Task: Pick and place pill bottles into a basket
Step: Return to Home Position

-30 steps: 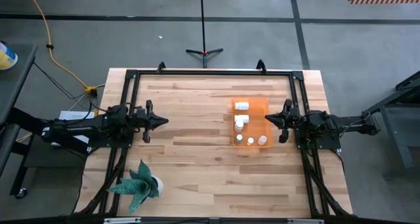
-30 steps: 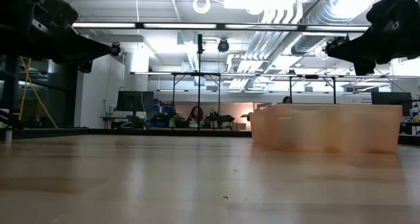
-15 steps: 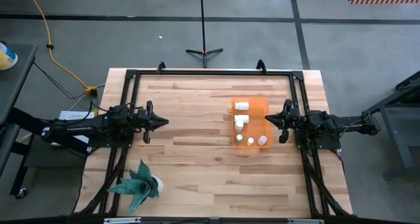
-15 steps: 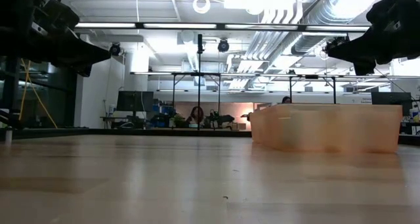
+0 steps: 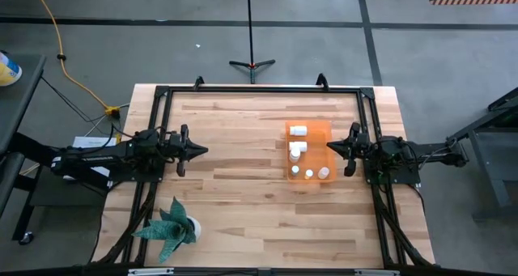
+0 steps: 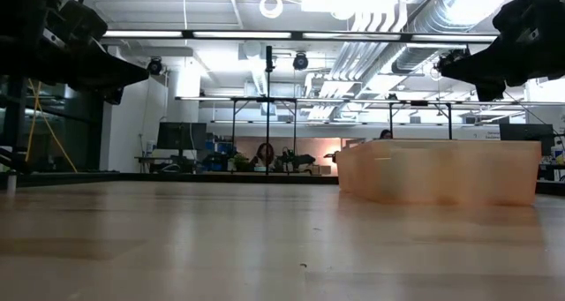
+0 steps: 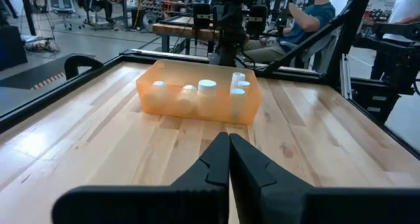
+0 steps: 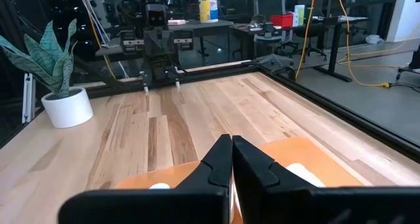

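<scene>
Pill bottles (image 5: 296,149) all sit inside the basket (image 5: 322,142), a translucent orange bin standing on the table (image 5: 243,195) right of its middle, about midway between its far and near edges. One bottle lies on its side at the bin's far end. Another lies on its side in the middle, beside a standing one. The others stand along its near wall. The right gripper (image 5: 329,146) hangs raised over the basket's right wall, fingers pressed together, holding nothing. The left gripper (image 5: 205,150) hovers over the table's left part, well apart from the basket, fingers likewise pinched together and empty. A potted plant (image 5: 171,226) stands near the table's near left corner.
</scene>
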`<action>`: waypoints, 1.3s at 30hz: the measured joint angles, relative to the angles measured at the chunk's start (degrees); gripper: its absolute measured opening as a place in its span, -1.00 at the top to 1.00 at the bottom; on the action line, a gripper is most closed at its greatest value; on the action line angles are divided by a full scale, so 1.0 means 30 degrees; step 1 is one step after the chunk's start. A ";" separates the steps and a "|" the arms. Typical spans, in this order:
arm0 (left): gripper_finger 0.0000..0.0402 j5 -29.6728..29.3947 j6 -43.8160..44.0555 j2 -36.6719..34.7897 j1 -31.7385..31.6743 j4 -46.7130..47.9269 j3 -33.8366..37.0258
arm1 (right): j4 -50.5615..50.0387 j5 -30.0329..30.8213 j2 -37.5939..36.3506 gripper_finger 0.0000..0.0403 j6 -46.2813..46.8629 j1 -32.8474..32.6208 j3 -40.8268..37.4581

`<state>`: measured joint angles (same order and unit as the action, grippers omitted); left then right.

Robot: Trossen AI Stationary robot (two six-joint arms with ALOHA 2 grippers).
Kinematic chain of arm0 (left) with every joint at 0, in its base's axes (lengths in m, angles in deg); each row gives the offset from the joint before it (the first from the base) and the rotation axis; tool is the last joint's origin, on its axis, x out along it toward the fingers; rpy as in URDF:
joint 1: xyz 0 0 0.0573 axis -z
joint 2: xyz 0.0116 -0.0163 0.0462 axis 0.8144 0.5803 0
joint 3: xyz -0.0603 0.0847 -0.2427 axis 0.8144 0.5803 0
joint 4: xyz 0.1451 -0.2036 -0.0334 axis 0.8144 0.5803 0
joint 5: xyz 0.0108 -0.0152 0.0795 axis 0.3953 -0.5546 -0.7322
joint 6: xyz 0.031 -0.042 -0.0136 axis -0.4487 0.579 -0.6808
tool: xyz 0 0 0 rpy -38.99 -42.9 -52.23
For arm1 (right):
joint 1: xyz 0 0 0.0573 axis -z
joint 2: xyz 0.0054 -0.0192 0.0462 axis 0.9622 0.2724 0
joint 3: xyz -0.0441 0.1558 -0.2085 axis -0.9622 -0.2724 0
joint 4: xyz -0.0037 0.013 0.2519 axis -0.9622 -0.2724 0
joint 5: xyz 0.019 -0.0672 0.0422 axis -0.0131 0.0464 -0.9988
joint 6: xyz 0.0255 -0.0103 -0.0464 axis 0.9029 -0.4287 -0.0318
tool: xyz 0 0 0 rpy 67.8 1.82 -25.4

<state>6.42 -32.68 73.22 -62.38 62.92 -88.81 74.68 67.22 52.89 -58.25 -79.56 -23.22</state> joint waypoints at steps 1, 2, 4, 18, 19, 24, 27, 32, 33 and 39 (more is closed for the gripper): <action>0.76 -0.0003 0.0001 0.0000 0.0000 0.0003 0.0000 | -0.0003 0.0000 0.0000 0.99 0.0000 0.0000 0.0000; 0.74 -0.0041 0.0002 0.0000 0.0000 0.0019 0.0007 | -0.0004 0.0000 0.0000 0.99 0.0000 0.0000 0.0000; 0.72 -0.0124 0.0008 0.0000 0.0000 0.0036 0.0007 | -0.0004 0.0000 0.0000 0.99 0.0000 0.0000 0.0000; 0.69 -0.0146 0.0008 0.0000 0.0000 0.0044 0.0007 | -0.0011 0.0000 0.0000 0.99 0.0000 0.0000 0.0000; 0.69 -0.0146 0.0008 0.0000 0.0000 0.0044 0.0007 | -0.0011 0.0000 0.0000 0.99 0.0000 0.0000 0.0000; 0.69 -0.0149 0.0008 0.0000 0.0000 0.0044 0.0015 | -0.0011 0.0000 0.0000 0.98 0.0000 0.0000 0.0000; 0.69 -0.0153 0.0008 0.0000 0.0000 0.0044 0.0015 | -0.0011 0.0000 0.0000 0.99 0.0000 0.0000 0.0000; 0.69 -0.0153 0.0008 0.0000 0.0000 0.0044 0.0015 | -0.0014 0.0000 0.0000 0.97 -0.0001 0.0000 0.0000; 0.69 -0.0153 0.0008 0.0000 0.0000 0.0044 0.0015 | -0.0016 0.0000 0.0000 0.96 0.0000 0.0002 0.0000; 0.69 -0.0153 0.0008 0.0000 0.0000 0.0044 0.0022 | -0.0018 0.0000 0.0000 0.98 0.0000 0.0006 0.0000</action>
<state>5.96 -32.65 73.22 -62.38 63.05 -88.74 74.62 67.22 52.89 -58.25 -79.54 -23.22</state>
